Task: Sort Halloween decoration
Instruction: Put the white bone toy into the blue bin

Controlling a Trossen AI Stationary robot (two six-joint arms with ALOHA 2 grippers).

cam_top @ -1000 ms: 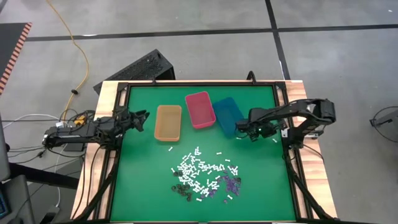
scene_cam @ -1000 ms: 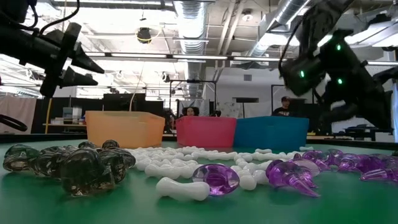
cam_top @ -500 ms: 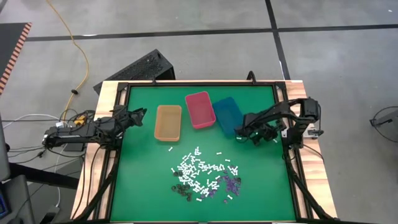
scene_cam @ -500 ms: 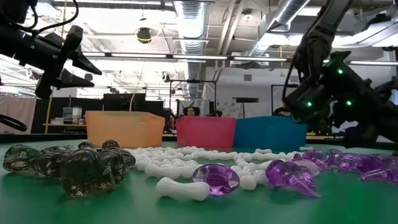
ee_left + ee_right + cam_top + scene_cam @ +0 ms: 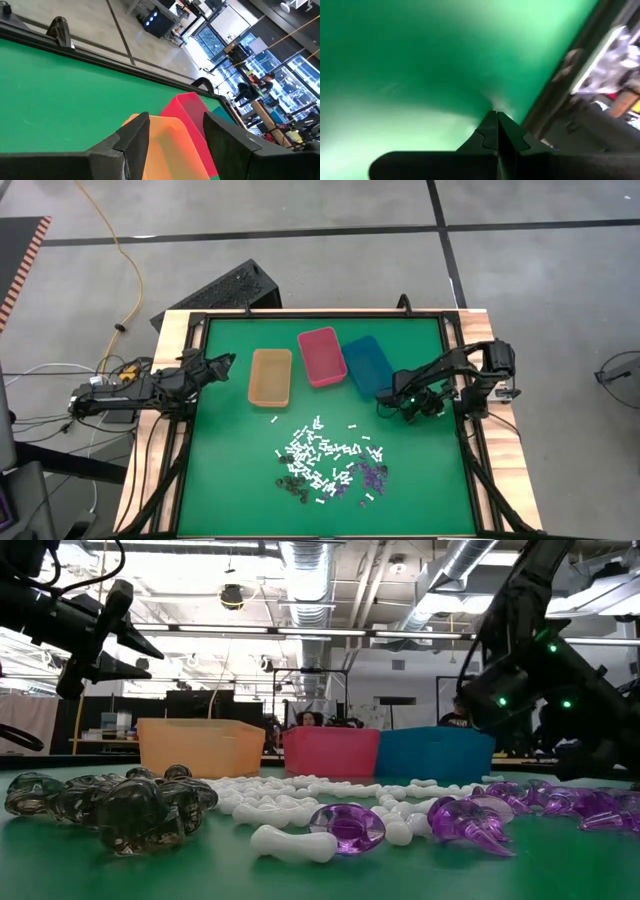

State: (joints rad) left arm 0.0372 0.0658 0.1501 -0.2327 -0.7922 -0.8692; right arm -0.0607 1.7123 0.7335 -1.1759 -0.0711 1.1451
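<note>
Green felt covers the tabletop [image 5: 230, 470], where the Halloween decoration [image 5: 325, 462], a scatter of white sticks, purple bits and dark bits, lies in the near middle, well apart from the orange bin [image 5: 270, 376], pink bin [image 5: 322, 355] and teal bin [image 5: 364, 363]. The right end effector [image 5: 385, 397] sits low just beside the teal bin, fingers pressed together and empty. The left end effector [image 5: 228, 361] waits near the orange bin, fingers partly open.

You've got grey concrete floor [image 5: 300, 220] w/ black tape lines [image 5: 250, 235], yellow cable [image 5: 118, 255]; exposed silver ceiling ducts [image 5: 310, 565], tall glass windows [image 5: 280, 80] behind.
</note>
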